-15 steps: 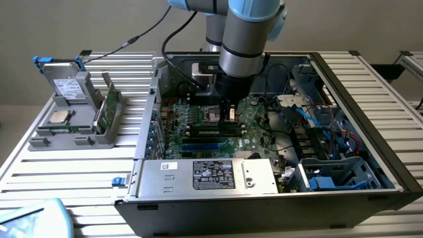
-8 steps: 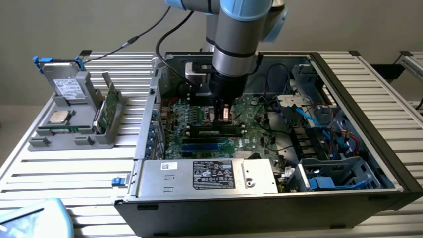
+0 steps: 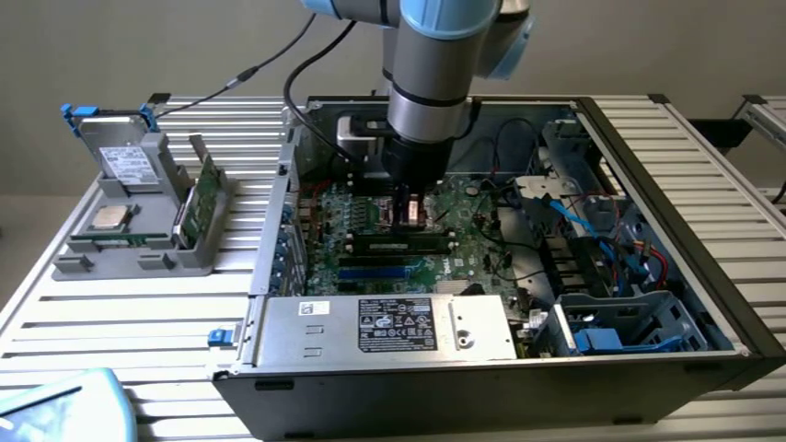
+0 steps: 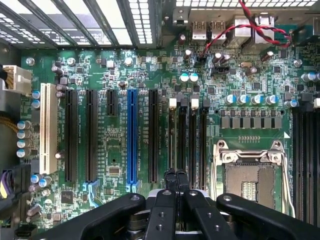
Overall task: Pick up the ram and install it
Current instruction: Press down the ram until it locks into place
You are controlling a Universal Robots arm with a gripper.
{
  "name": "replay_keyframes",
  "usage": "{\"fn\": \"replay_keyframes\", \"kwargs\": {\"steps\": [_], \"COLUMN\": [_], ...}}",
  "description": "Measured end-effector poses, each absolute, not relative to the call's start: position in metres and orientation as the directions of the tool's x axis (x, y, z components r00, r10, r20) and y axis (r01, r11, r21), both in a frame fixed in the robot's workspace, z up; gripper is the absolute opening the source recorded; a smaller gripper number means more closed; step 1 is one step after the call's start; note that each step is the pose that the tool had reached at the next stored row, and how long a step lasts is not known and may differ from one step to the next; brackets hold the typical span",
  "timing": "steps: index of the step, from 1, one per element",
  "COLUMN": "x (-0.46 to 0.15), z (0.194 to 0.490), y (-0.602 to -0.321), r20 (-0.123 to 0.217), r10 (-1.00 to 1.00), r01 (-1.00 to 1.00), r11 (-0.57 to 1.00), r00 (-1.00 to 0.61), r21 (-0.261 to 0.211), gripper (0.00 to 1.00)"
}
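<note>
Ram [image 3: 399, 247] appears in the exterior view as a long dark stick lying along the motherboard [image 3: 473, 230] slots at the middle of the frame, just under the gripper [image 3: 411, 214]. Whether it is fully seated cannot be told. The gripper is clenched and reaches down into the open computer case [image 3: 687, 184], and nothing can be made out between its fingers. The stick is judged light, stiff and thin, with fragile chips and contacts, so it is best held by its long edges near the middle. Toward the exterior view's left, a grey holder [image 3: 86, 262] carries a green circuit board [image 3: 202, 198] on edge and a silver processor chip [image 3: 109, 218]. The power supply [image 3: 381, 327] sits at lower centre and blue cables [image 3: 577, 216] crowd the right. In the wrist view the gripper [image 4: 175, 176], fingers pressed together, hangs over the near end of the black memory slots [image 4: 189, 140]. These run between a blue slot [image 4: 131, 135] and the open processor socket [image 4: 250, 180]. Tall capacitors [image 4: 250, 99] and the socket lever stand close beside the slots and leave little room.
</note>
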State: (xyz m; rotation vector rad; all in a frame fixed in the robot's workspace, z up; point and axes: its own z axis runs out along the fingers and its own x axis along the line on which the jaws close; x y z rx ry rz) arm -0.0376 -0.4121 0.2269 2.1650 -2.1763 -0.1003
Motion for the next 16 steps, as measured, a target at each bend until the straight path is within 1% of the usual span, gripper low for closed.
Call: {"fn": "replay_keyframes", "kwargs": {"steps": [10, 16], "x": [-0.038, -0.038], "z": [0.225, 0.236], "y": [-0.412, -0.412], "r20": [0.003, 0.003], "r10": [-1.0, -1.0], "r01": [-0.995, -0.995], "r11": [0.005, 0.005], "r00": [-0.005, -0.005], "r21": [0.095, 0.095], "gripper": [0.11, 0.11]}}
